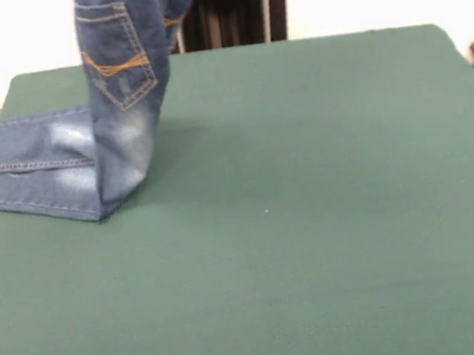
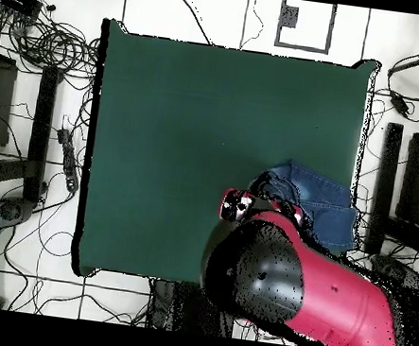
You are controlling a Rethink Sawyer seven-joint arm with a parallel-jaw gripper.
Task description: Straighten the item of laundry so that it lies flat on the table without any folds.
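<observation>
The jeans (image 1: 113, 115) hang in a column from above the top of the front view, so something out of frame is holding the waist end up. The lower legs lie on the table (image 1: 315, 246), draped toward its left edge near the far left corner in that view. A back pocket with orange stitching faces the camera on the hanging part. From overhead, the arm (image 2: 294, 282) covers much of the cloth, and only a blue patch shows close to the table's right edge there. The gripper itself is visible from overhead — its fingers are closed on the denim, and the lifted cloth suggests a hold.

The risks, as I judge them:
- The cloth sits close to the table's edge, so a release here may let a leg slide off.
- Dropping it straight down would likely pile the waist onto the legs — more folds, not fewer.
- The hanging part looks twisted, and laying it down without pulling toward the table's middle may trap that twist.
</observation>
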